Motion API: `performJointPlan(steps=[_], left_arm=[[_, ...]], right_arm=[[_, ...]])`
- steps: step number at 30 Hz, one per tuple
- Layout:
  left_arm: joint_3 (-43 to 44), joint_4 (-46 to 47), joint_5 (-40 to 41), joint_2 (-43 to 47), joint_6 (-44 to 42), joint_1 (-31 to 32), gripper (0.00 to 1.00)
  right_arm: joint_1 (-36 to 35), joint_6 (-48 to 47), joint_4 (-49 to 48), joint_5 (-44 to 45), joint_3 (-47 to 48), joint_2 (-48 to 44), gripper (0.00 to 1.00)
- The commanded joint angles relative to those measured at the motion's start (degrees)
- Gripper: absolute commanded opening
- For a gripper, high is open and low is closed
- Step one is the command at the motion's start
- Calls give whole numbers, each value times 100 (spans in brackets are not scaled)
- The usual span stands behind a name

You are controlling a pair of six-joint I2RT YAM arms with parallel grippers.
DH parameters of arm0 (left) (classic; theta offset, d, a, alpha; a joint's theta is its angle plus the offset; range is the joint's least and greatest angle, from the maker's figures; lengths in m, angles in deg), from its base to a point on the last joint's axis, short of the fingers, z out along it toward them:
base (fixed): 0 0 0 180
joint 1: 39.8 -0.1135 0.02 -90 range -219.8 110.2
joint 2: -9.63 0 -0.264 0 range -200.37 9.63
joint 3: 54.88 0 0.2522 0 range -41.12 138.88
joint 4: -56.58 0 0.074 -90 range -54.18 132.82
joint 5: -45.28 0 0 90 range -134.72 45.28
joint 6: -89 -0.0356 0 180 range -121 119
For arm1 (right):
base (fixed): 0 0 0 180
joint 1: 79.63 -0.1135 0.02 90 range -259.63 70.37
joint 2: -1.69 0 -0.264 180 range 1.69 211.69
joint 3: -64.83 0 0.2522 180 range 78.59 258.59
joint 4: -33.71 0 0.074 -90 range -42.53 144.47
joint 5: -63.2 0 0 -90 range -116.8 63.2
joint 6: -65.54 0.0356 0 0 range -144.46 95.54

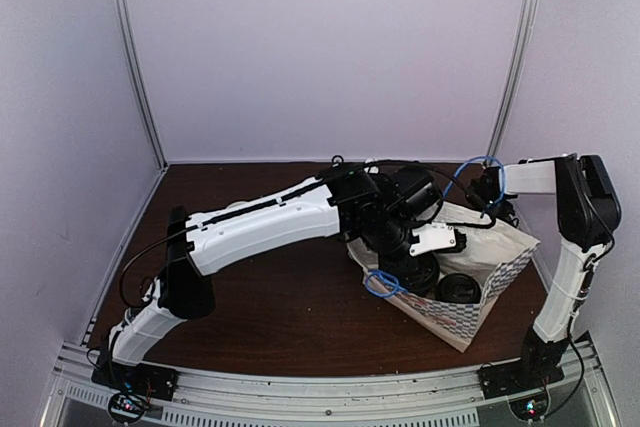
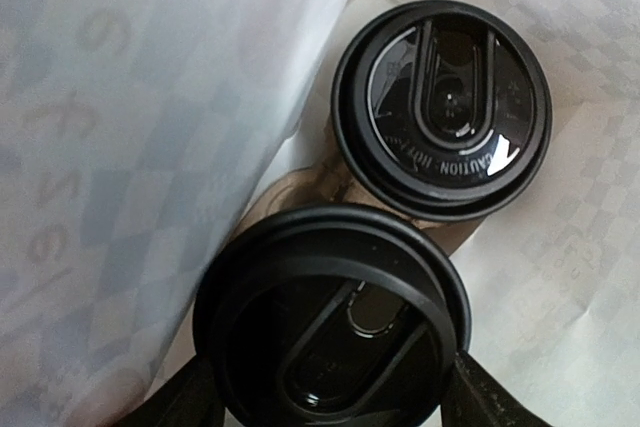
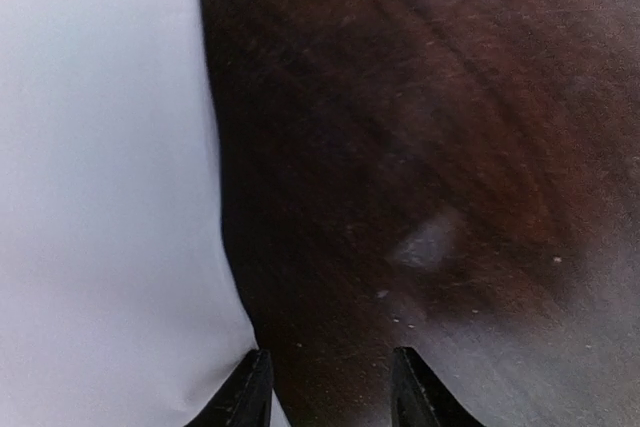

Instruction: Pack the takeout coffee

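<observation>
Brown table (image 1: 270, 287); bag (image 1: 510, 259), seemingly two cups (image 2: 440, 107) (image 2: 330, 327)

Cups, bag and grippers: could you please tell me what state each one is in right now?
Near cup: lidded, upright, held inside the paper bag.
Far cup: lidded, upright, standing free in the paper bag.
Paper bag: mouth open, both cups inside.
Left gripper: shut on the near cup.
Right gripper: open, nothing between its fingers.
</observation>
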Motion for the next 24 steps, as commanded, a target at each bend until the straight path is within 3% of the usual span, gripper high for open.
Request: performJointPlan(steps=[1, 8, 18, 24], left_arm=[[-31, -182, -416, -158, 236, -28, 47], [-35, -591, -560, -117, 433, -16, 46], [99, -908, -718, -329, 635, -24, 46], [145, -586, -675, -451, 705, -25, 44]], right_arm=[[-341, -169, 229, -498, -204, 88, 44], [-309, -122, 319, -432, -156, 67, 44], [537, -130, 731, -104, 457, -196, 47], [714, -132, 665, -215, 291, -322, 47]])
